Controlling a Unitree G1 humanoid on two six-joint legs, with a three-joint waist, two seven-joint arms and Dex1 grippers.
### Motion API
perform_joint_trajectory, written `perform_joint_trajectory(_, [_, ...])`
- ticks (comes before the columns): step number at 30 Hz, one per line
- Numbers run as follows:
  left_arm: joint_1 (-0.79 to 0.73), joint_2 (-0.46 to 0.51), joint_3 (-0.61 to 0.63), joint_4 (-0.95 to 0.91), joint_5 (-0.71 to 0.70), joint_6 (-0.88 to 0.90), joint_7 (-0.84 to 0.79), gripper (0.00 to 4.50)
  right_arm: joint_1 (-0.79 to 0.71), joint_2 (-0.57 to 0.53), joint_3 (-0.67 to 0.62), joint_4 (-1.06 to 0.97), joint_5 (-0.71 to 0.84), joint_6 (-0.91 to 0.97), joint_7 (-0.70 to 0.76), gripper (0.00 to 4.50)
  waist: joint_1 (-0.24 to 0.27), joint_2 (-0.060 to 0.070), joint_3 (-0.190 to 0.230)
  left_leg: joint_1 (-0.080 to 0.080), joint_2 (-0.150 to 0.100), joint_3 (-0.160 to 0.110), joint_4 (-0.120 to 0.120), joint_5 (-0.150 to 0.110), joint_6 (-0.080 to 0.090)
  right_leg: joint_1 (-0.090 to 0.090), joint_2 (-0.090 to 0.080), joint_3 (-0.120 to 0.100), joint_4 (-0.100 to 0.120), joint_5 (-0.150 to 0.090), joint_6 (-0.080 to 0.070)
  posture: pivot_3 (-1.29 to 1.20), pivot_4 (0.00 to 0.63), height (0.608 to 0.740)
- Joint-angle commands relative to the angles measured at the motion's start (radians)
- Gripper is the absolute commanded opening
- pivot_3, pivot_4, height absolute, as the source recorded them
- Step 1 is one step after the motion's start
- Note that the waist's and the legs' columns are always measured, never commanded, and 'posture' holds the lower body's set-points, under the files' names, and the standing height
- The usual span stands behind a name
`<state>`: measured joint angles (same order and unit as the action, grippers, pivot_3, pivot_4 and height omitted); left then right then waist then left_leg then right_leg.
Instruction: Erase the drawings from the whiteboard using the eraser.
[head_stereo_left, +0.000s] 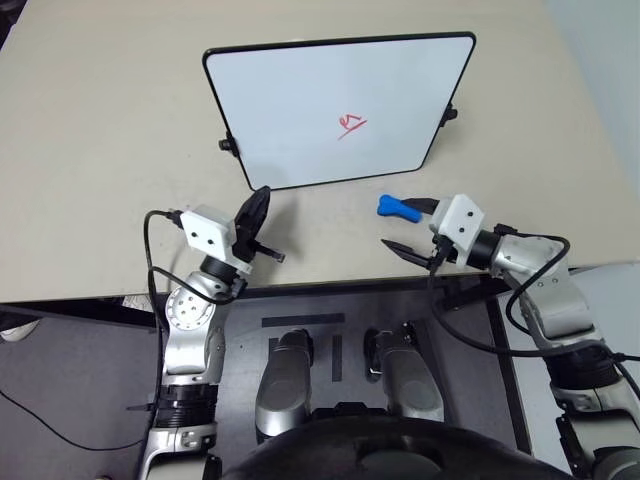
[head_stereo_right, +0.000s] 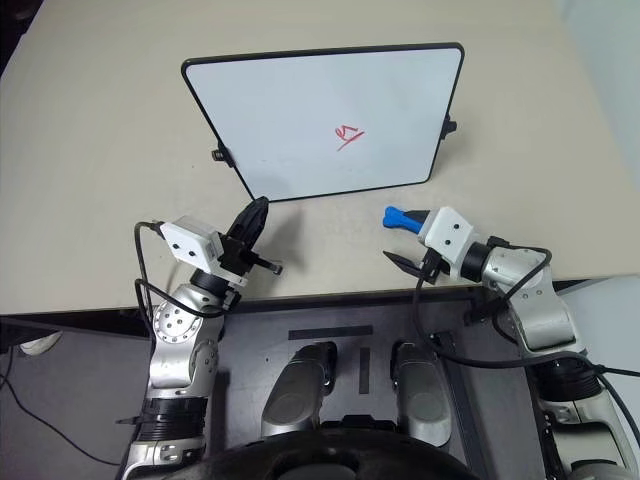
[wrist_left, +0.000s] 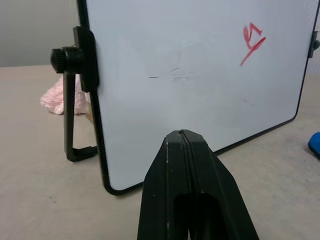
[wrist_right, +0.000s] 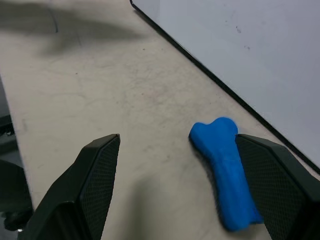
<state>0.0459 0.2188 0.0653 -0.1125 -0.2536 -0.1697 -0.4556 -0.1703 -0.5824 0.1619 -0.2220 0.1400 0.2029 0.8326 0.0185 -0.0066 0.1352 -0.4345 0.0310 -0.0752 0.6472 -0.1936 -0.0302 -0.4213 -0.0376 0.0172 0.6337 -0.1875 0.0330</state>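
Note:
The whiteboard (head_stereo_left: 300, 100) stands propped on the beige table, white with a thin black frame. The drawings (head_stereo_left: 351, 125), a small red scribble, sit on its right half and also show in the left wrist view as drawings (wrist_left: 252, 44). The blue bone-shaped eraser (head_stereo_left: 395, 207) lies on the table just in front of the board's near right corner. My right gripper (head_stereo_left: 411, 228) is open at table height. The eraser (wrist_right: 225, 172) lies between its fingers, close against one fingertip (wrist_right: 280, 185). My left gripper (head_stereo_left: 258, 203) is shut and empty, pointing at the board's near left corner.
A black knob and stand leg (wrist_left: 75, 100) hold the board's side, with something pink (wrist_left: 57, 97) lying behind it. The table's front edge (head_stereo_left: 330, 283) runs just below both grippers. Bare tabletop lies left of the board (head_stereo_left: 100, 150).

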Motion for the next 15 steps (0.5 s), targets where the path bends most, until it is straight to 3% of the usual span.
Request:
perform_joint_trajectory(1, [-0.010, -0.010, -0.006, -0.008, 0.000, -0.026, 0.001, 0.00, -0.028, -0.016, 0.008, 0.032, -0.009, -0.024, 0.031, 3.89, 0.001, 0.000, 0.000, 0.000, 0.000, 0.000, 0.000, 0.000, 0.000, 0.000, 0.000, 0.000, 0.000, 0.001, -0.002, 0.00, 0.150, 0.740])
perform_joint_trajectory(3, [-0.010, -0.015, -0.009, -0.005, 0.002, -0.030, 0.003, 0.00, -0.040, -0.017, 0.011, 0.055, -0.012, -0.029, 0.038, 3.89, 0.001, 0.000, 0.000, 0.000, 0.000, 0.000, 0.000, 0.000, 0.000, 0.000, 0.000, 0.001, 0.000, 0.005, -0.008, 0.00, 0.150, 0.740])
perform_joint_trajectory(15, [-0.002, -0.036, -0.010, -0.002, 0.010, -0.045, 0.015, 0.00, -0.094, -0.010, 0.020, 0.167, -0.045, -0.060, 0.049, 3.89, 0.000, 0.000, 0.000, 0.000, 0.000, 0.000, 0.000, 0.000, 0.000, 0.000, 0.000, 0.002, 0.000, 0.005, -0.008, 0.00, 0.150, 0.740])
